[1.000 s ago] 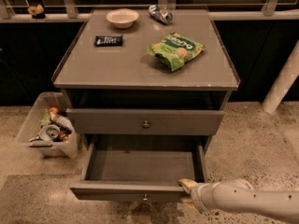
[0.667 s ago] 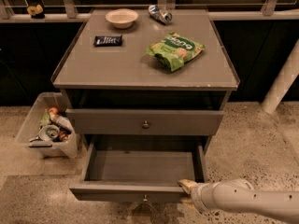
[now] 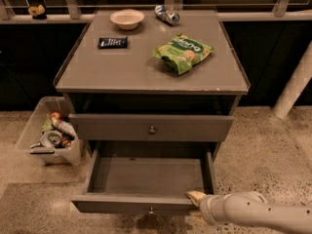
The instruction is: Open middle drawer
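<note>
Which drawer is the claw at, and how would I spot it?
Find the grey wooden cabinet with a green snack bag on top, then look down its front. Under the shut grey drawer with a small round knob sits the middle drawer, grey and flat-fronted. It alone is pulled out, with the claw at its front right corner.

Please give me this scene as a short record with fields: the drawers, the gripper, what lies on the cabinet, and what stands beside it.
middle drawer: pulled far out, its inside in view
upper drawer: above the middle drawer, not pulled out like it
gripper: low, at the right end of the middle drawer's front edge
cabinet top: bowl, dark packet, green chip bag, can
floor, left of cabinet: plastic bin holding mixed items
</note>
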Controlling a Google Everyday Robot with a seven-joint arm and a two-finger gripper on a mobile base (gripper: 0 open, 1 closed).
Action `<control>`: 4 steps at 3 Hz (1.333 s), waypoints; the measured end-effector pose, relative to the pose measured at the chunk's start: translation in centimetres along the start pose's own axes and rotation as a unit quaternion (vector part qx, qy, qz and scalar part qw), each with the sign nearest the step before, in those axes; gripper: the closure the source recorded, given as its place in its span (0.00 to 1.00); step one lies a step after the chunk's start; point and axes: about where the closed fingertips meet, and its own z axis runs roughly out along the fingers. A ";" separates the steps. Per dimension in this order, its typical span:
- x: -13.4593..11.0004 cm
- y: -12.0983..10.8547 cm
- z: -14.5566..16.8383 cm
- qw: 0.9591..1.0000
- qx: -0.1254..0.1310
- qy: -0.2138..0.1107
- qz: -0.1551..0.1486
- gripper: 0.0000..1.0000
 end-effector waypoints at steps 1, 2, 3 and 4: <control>0.0 0.0 0.0 1.000 0.000 0.000 0.000 1.00; -0.1 -0.1 -0.2 1.000 0.000 0.000 0.000 1.00; -0.1 0.1 -0.2 1.000 -0.002 -0.002 -0.002 1.00; -0.2 0.1 -0.3 1.000 -0.003 -0.003 -0.002 1.00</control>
